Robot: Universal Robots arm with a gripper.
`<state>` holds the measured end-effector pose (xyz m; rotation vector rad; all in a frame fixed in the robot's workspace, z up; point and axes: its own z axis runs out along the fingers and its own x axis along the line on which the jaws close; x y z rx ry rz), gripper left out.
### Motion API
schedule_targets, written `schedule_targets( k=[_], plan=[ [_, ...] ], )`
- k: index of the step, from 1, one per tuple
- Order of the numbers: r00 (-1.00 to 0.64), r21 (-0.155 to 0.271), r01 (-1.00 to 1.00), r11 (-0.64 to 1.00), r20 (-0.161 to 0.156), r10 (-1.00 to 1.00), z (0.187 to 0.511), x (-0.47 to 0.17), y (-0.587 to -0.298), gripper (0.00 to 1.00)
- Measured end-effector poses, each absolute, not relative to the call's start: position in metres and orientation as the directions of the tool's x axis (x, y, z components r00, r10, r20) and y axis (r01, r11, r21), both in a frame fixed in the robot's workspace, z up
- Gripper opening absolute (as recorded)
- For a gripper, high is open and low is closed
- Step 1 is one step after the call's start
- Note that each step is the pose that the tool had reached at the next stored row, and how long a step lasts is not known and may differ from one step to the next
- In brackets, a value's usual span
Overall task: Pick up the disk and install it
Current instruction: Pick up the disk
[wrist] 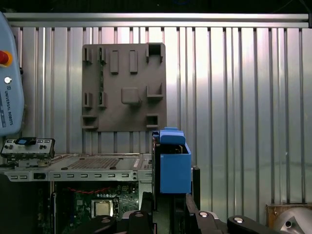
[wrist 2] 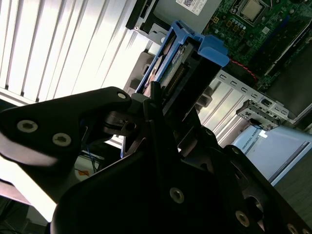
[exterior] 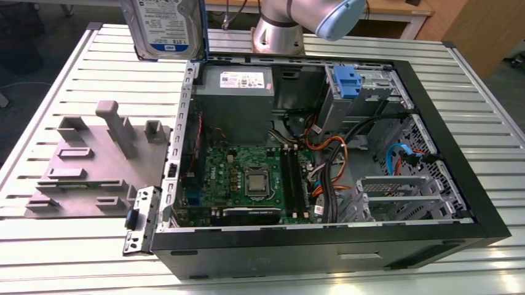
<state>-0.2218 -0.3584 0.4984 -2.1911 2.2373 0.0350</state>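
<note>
Pick-up looks done — the gripper (wrist 2: pixel 170 119) pinches the disk (exterior: pixel 164 27), held upright in the air just outside the computer case (exterior: pixel 328 243). Installing likely calls for squaring it to the bay (exterior: pixel 369 92) inside the case.

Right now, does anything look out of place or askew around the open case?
Nothing stands out. The disk hangs upright in the jaws above the table, near the open case; the grey fixture plate lies flat.
</note>
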Motion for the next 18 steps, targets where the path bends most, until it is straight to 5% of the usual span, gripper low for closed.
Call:
schedule_targets(
  k=[18],
  plan=[
    [-0.021,0.009,-1.000,0.021,-0.023,-1.000,0.498,-0.208,-0.358,0.35]
  ],
)
